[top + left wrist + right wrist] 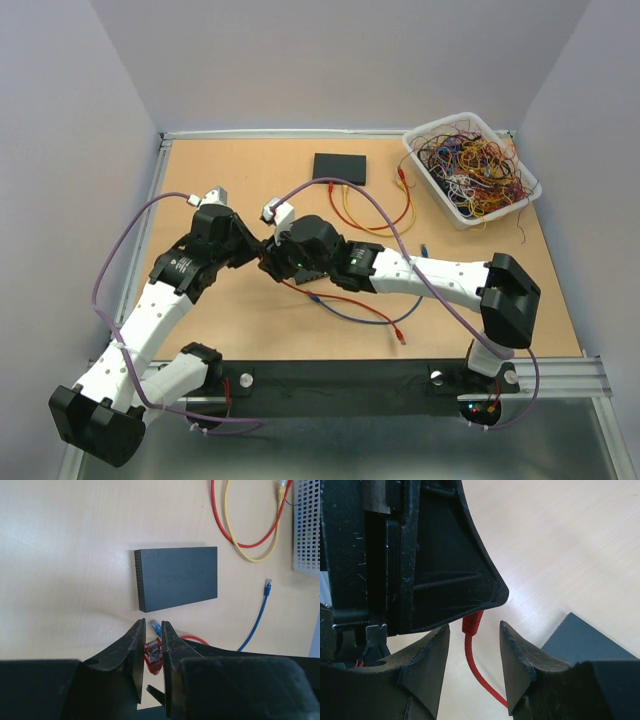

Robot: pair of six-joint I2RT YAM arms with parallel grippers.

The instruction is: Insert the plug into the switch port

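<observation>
Step in hand: handover and re-grip of the plug, with insertion not yet begun. The left gripper [153,630] is clamped on the red plug [153,652]. Directly beneath it, the right gripper [474,627] stands parted around the red cable [469,652], with a gap on either side.

The switch [177,577] lies just ahead of the left fingertips; its ports are not visible.

Next move, in my judgement: secure the cable, then align the plug with a port.

Obstruction: a blue plug [156,626] lies between the fingertips and the switch. A wire basket [307,530] sits far right, well clear.
</observation>
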